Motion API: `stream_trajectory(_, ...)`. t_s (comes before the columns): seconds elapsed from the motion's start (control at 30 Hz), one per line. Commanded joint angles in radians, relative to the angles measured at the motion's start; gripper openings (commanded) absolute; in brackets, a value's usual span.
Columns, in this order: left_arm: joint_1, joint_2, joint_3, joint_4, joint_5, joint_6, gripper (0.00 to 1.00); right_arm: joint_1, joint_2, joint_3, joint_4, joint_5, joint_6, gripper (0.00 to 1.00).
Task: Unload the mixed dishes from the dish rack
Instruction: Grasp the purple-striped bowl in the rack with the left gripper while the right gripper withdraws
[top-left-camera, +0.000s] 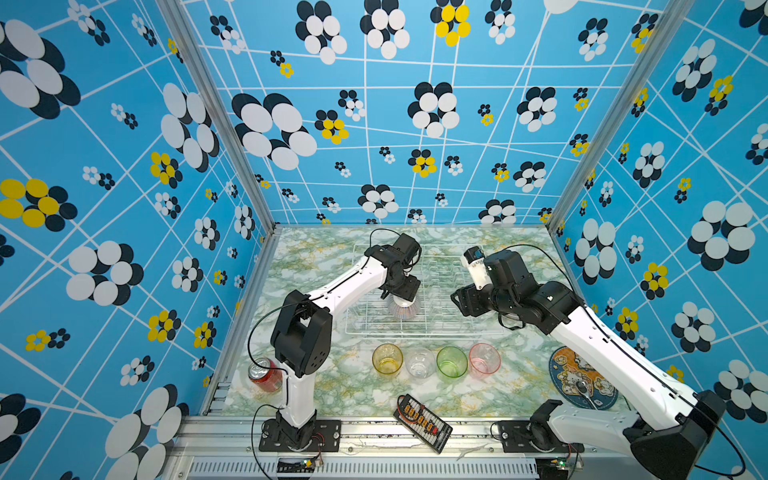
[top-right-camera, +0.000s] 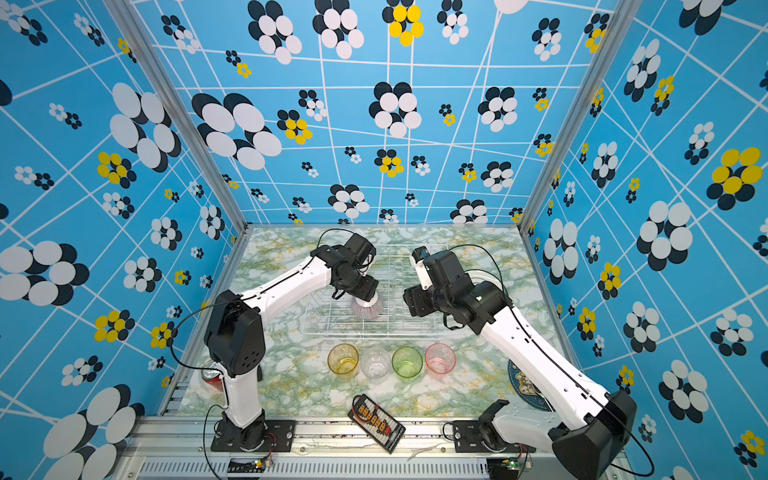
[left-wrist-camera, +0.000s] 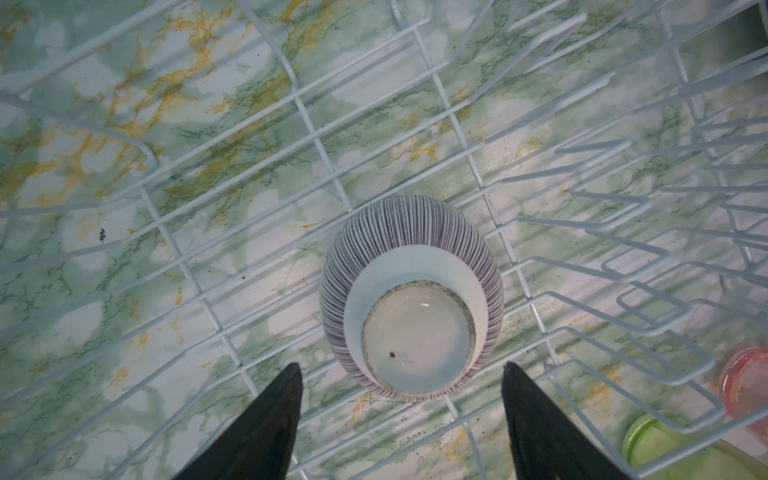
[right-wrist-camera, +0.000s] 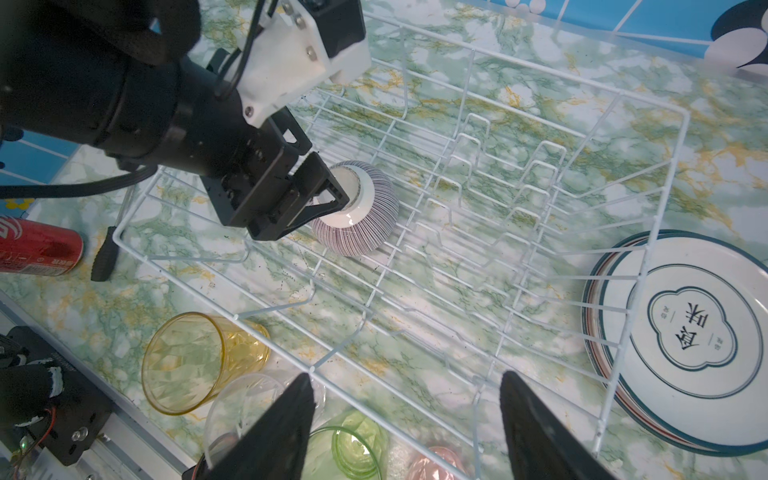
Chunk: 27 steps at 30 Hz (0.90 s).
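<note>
1. Top views: in both top views the dish rack (top-left-camera: 436, 316) sits mid-table, toward the far side. Only the bowl (top-left-camera: 402, 309) shows inside it, upside down in the near-left part, with the left gripper (top-left-camera: 402, 298) directly over it. The yellow tumbler (top-left-camera: 387, 359), clear tumbler (top-left-camera: 419, 363), green tumbler (top-left-camera: 451, 362) and pink tumbler (top-left-camera: 484, 359) stand upright in a row on the table (top-left-camera: 332, 374), just near of the rack, so I judge them done. The right gripper (top-left-camera: 457, 301) hovers over the rack's near-right part. Open table lies left of the rack and near of the tumbler row. A red can (top-left-camera: 265, 374) stands near-left and a blue mat (top-left-camera: 577, 382) lies near-right, under the right arm.

2. Left wrist: the bowl (left-wrist-camera: 411, 299) shows its foot upward. The left gripper (left-wrist-camera: 401, 368) has its jaws apart on either side of it, with a gap on both sides, so nothing is clamped yet. Upright prongs (left-wrist-camera: 623, 266) rise just right of the bowl, so I judge a straight lift safer than a sideways drag.

3. Right wrist: the right gripper (right-wrist-camera: 405, 382) has its jaws spread wide and holds nothing, above the rack's near rim. Stacked plates (right-wrist-camera: 685, 332) lie flat on the table just beyond the rack's right end wall, seen through its wires, so they look unloaded. The bowl seems the last piece left. The tumblers crowd the near wall, so up and left looks the freest way out.
</note>
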Motion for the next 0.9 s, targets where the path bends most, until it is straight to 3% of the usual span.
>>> stream_trajectory(0.0,-0.013,0.035,0.036,-0.037,0.008,-0.004,0.77,-0.011,0.007,-0.02,0.036,-0.017,0.006,0.73)
stream_trajectory(0.37,-0.013,0.092,0.077,-0.061,-0.004,0.002,0.76,-0.029,0.009,-0.037,0.049,-0.028,0.0,0.73)
stream_trajectory(0.53,-0.013,0.104,0.086,-0.075,-0.009,0.007,0.65,-0.035,0.016,-0.042,0.055,-0.031,0.0,0.73)
stream_trajectory(0.87,-0.013,0.106,0.088,-0.082,-0.011,0.009,0.63,-0.044,0.02,-0.053,0.067,-0.043,0.002,0.73)
